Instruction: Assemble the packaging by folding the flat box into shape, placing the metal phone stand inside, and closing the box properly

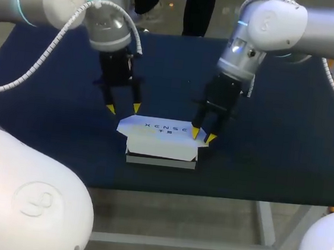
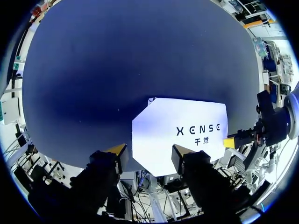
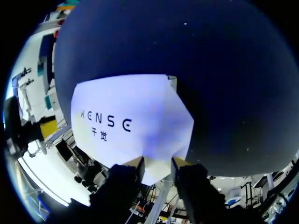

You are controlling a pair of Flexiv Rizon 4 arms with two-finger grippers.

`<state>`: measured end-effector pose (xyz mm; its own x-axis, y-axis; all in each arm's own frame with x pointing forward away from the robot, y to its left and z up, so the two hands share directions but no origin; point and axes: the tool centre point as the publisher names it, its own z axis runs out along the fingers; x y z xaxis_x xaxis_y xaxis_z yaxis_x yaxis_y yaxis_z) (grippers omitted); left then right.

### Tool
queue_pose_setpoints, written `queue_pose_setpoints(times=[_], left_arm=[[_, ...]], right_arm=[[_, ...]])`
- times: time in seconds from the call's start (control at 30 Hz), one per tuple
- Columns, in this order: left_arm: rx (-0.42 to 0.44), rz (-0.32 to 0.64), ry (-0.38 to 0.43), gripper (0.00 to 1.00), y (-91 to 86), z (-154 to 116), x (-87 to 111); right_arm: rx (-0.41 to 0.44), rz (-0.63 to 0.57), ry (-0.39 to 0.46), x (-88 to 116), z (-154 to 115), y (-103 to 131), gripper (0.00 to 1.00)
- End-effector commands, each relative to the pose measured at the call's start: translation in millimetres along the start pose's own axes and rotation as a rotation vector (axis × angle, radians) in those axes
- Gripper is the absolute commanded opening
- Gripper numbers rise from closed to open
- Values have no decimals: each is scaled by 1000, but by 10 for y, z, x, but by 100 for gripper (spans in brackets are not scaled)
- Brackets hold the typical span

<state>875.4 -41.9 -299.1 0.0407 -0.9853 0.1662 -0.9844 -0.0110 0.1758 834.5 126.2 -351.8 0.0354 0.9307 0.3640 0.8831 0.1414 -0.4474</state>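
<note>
The white box sits in the middle of the dark blue table, lid side up and printed. The phone stand is not visible. My left gripper hovers over the box's left rear corner. In the left wrist view the left gripper is open, and the box lies below and just ahead of it, untouched. My right gripper is at the box's right end. In the right wrist view the right gripper stands narrow, and the pointed side flap of the box fills the gap, touching both fingers.
The table's front edge runs just in front of the box. Bare blue cloth lies around the box on all sides. My right arm's yellow fingertip shows at the box's right end in the left wrist view.
</note>
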Motion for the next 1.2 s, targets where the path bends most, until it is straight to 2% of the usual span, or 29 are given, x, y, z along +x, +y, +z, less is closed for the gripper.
queue_pose_setpoints(times=[0.03,0.43,0.77,1.2], left_arm=[[5,-16,-2,50,59,82,42],[45,-51,-2,47,223,341,71],[71,-54,-2,40,260,448,86],[74,-61,1,38,261,544,71]], right_arm=[[-11,-1,3,-8,21,-15,42],[-31,6,12,-49,70,-24,41],[-48,18,9,-69,93,-22,41],[-69,27,8,-51,107,-14,41]])
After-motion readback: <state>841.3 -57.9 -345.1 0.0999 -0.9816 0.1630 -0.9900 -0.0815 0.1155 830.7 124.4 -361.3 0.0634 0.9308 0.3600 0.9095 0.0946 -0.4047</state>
